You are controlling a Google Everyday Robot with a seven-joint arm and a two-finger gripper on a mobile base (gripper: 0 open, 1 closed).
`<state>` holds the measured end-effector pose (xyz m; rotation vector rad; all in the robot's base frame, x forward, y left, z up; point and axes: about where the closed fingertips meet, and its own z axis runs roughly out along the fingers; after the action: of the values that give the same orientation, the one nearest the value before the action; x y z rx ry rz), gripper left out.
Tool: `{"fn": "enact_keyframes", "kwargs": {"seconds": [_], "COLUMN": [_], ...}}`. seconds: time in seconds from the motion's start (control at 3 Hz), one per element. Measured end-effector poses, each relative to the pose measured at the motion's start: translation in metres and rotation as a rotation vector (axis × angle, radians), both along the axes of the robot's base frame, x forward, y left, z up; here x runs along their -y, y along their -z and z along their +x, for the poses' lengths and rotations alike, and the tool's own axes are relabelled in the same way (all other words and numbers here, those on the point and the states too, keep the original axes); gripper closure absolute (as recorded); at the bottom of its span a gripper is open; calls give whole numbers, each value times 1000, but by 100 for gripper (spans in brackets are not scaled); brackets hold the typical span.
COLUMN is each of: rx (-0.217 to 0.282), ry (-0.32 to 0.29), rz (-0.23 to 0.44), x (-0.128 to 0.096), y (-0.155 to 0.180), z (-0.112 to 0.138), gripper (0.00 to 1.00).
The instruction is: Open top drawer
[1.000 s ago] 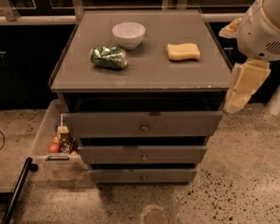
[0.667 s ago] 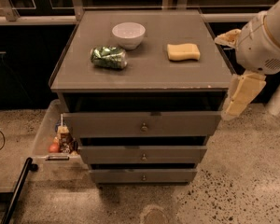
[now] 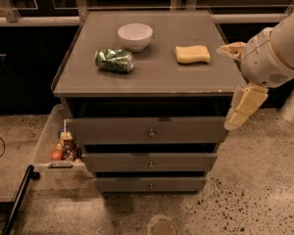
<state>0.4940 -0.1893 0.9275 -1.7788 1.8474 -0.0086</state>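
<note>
The top drawer (image 3: 112, 130) is the widest grey front of the cabinet, just under the tabletop, with a small brass knob (image 3: 151, 132). A dark gap shows above its front. My gripper (image 3: 236, 80) hangs off the cabinet's right front corner, level with the tabletop edge and clear of the drawer. Its cream fingers are spread apart, one finger (image 3: 245, 106) pointing down beside the drawer's right end and the other (image 3: 230, 48) up by the tabletop. It holds nothing.
On the tabletop (image 3: 157, 77) lie a white bowl (image 3: 135, 35), a crushed green can (image 3: 114, 60) and a yellow sponge (image 3: 192, 54). Two narrower drawers (image 3: 150, 163) sit below. A tray with small items (image 3: 63, 148) stands at the left on the floor.
My gripper and arm have moved down and a little left, closer to the cabinet's right front corner. The drawers have not moved.
</note>
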Motion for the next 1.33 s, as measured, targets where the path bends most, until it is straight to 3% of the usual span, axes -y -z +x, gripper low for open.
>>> {"fn": "enact_keyframes", "kwargs": {"seconds": [0.67, 1.33], "rx": [-167, -167], "ry": [-16, -49], "rz": [88, 156], "x": [2, 20], "y": [110, 205], "z": [-18, -18], "gripper": [0, 0]}}
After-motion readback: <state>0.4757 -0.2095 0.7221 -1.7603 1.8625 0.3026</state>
